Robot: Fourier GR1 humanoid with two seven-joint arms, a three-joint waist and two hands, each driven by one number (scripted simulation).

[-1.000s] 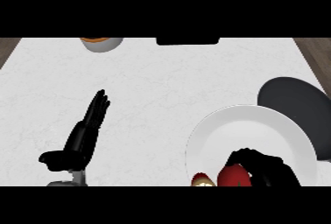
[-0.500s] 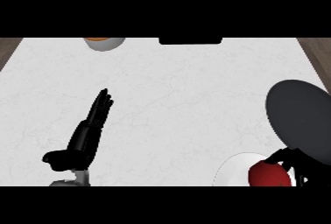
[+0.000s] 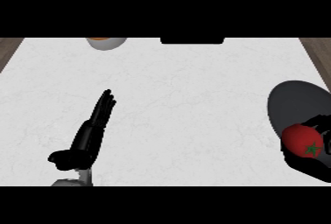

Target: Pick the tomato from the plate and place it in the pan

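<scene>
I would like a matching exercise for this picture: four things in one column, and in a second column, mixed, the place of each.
Things:
1. tomato
2. pan
3. left robot hand
4. bowl

Places:
A. at the counter's far edge, left of the middle
B. at the right edge, dark and round
C. over the pan, in the right robot hand
D. lower left, fingers straight

Pairs: 1-C, 2-B, 3-D, 4-A

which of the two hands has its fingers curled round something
The right hand, at the view's right edge over the dark pan, curls round the red tomato. The left hand lies straight-fingered, holding nothing.
</scene>
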